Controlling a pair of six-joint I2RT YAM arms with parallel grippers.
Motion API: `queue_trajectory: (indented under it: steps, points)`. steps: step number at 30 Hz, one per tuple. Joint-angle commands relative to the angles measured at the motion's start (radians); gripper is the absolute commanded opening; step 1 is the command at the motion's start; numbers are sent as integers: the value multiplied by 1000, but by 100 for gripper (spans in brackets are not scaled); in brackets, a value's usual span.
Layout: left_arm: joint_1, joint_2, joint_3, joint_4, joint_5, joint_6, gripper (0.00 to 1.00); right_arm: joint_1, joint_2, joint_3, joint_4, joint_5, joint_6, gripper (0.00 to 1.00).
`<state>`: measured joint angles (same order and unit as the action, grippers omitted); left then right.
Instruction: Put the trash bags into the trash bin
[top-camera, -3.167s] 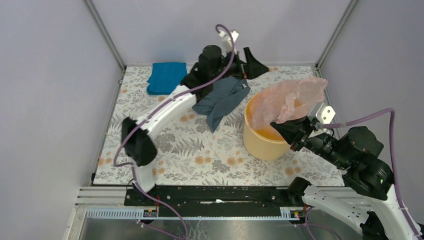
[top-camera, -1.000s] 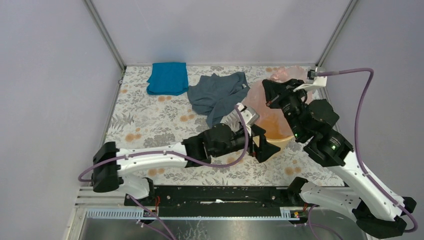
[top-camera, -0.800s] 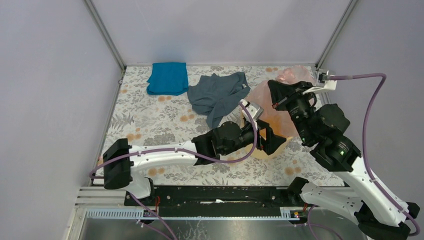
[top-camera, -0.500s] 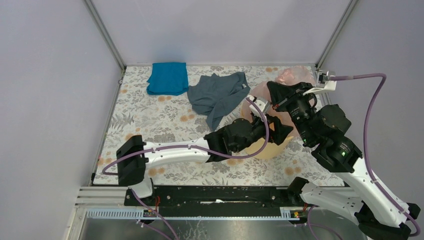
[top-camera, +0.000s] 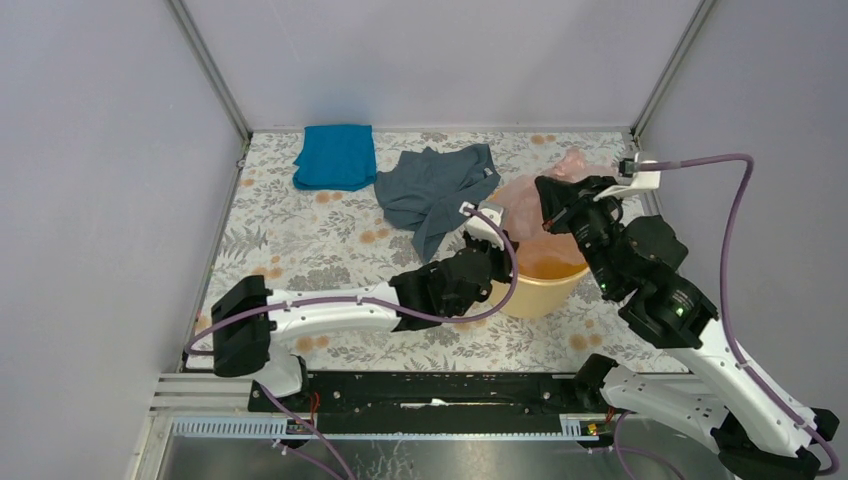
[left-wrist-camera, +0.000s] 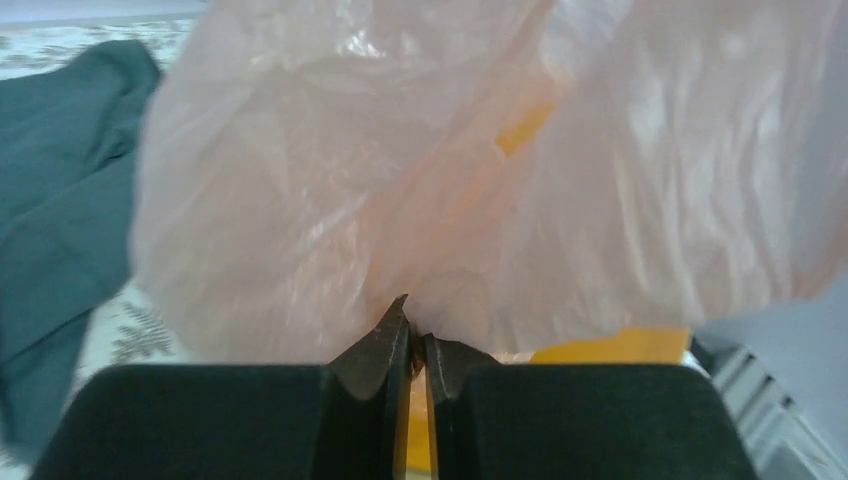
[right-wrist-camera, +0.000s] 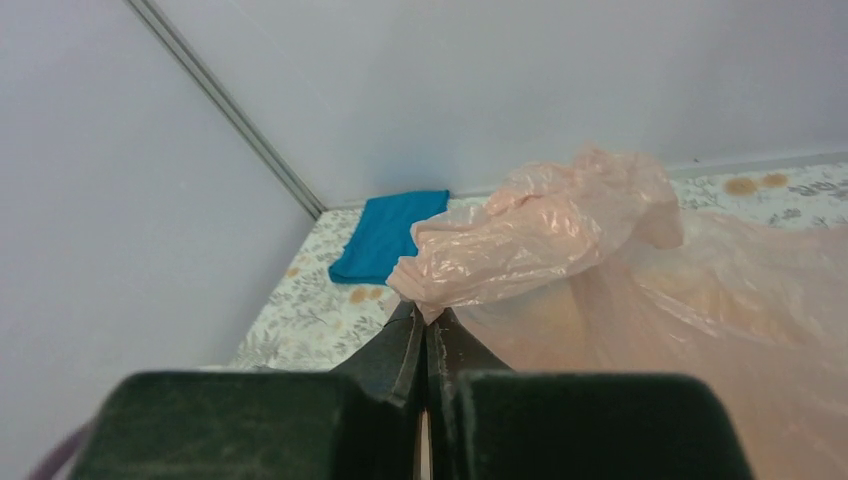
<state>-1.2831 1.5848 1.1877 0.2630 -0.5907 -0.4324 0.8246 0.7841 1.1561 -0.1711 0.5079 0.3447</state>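
Top external view puts my left gripper at the near-left rim of the round yellow-orange plastic bucket and my right gripper above its far side. The thin translucent pale-pink plastic bag is stretched between them over the far part of the bucket's mouth. A crumpled end pokes out past the far rim toward the right corner. How far the film reaches inside I cannot tell.

On the left wrist camera my fingers are pressed together with only a sliver between them, and the bag's film is pinched right at their tips. The film billows up and fills most of that view (the bucket's yellow glows through it and shows below its lower right edge).

On the right wrist camera my fingers are likewise closed, clamped on a bunched, wrinkled wad of the bag. The rest of it spreads down to the right.

The grey-blue crumpled garment lies just left of the bucket on the floral-patterned table. The bright blue folded cloth sits near the far-left corner, well apart from the bucket.
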Motion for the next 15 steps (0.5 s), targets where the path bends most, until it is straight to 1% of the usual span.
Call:
queue_trajectory:
  steps: [1, 5, 8, 9, 10, 13, 15]
  points:
    - [2, -92, -38, -74, -154, 23, 10, 0, -5, -49, 4, 35, -47, 0]
    - [2, -102, -77, -20, -52, 15, 10, 0, -23, -102, -11, 25, -38, 0]
    - [2, -74, -38, -49, 20, -13, 12, 0, -33, -141, -40, 50, -53, 0]
    - [2, -68, -24, -63, 37, -21, 15, 1, -37, -159, -43, 61, -72, 0]
    - [2, -66, -11, -73, 61, -23, 21, 1, -44, -180, -44, 80, -94, 0]
    - [2, -87, 6, -99, 117, -33, 39, 0, -64, -237, -41, 142, -161, 0]
    - [2, -120, -3, -108, 168, -36, 52, 1, -74, -245, -42, 129, -199, 0]
